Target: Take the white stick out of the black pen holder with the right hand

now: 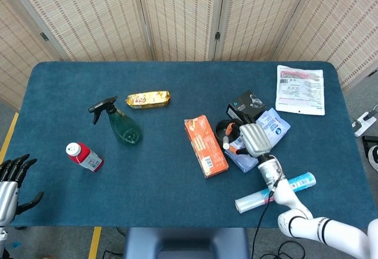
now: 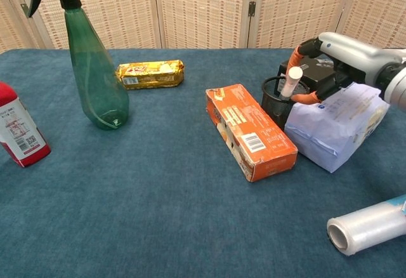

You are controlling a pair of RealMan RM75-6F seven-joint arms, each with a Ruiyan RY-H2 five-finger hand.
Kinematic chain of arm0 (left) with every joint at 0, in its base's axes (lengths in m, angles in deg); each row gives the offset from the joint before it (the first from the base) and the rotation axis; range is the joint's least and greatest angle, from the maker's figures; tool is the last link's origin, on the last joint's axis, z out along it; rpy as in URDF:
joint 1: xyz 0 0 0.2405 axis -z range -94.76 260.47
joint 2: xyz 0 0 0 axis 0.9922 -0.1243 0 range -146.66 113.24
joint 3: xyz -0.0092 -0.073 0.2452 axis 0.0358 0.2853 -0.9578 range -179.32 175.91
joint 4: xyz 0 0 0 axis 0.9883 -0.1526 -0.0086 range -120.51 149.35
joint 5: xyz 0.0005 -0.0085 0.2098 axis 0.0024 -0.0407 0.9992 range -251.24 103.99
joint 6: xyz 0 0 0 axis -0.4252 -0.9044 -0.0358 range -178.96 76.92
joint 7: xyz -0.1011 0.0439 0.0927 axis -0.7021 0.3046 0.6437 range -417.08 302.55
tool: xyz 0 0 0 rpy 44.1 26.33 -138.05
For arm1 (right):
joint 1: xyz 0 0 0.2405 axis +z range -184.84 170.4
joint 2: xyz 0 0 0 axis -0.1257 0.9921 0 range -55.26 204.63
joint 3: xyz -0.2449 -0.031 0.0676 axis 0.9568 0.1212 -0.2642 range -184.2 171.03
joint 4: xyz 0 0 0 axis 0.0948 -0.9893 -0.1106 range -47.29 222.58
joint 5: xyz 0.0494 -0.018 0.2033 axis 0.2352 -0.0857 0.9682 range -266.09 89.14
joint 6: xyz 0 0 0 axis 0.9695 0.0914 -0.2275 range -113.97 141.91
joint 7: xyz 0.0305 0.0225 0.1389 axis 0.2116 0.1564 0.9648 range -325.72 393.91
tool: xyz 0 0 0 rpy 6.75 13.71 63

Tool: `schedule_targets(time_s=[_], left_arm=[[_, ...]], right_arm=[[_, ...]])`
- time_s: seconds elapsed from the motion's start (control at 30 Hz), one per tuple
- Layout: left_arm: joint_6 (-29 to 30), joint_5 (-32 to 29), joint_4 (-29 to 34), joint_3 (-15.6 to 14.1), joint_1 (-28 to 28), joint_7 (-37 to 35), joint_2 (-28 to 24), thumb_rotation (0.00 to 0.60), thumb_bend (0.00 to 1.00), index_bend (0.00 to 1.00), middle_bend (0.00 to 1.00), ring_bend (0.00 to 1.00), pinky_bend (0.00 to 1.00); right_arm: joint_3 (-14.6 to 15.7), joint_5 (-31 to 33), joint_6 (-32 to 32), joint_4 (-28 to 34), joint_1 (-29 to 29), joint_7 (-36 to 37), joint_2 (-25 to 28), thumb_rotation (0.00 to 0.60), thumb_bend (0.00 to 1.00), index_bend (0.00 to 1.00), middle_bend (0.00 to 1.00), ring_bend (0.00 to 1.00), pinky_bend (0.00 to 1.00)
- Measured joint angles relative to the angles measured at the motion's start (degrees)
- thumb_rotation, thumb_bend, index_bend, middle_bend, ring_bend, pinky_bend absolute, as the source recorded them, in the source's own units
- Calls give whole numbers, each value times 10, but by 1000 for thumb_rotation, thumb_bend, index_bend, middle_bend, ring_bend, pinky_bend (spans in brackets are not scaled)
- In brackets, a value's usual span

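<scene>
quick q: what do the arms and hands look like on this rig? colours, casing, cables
The right hand has a silver-grey casing on its back, black fingers and orange fingertips. Its arm is white with dark bands, with a thin cable running beside the wrist. The left hand is at the frame edge: silver-grey back, black fingers; its arm is barely visible.

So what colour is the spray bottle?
Dark see-through green spray bottle with a black trigger top, clearest in the chest view.

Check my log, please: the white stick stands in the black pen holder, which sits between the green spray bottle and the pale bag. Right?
Not quite. In the chest view the white stick does stand in the pen holder, but the holder sits between the orange box and the pale bag, not the spray bottle.
</scene>
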Motion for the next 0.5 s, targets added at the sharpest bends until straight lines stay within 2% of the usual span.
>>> schedule_targets(time_s=[0.5], left_arm=[[-6,-4,-9,1,2,-6,5,600,275,198,146,143,135]], right_arm=[[3,10,0,-19,14,-5,-19,600,200,511,329,73,126]])
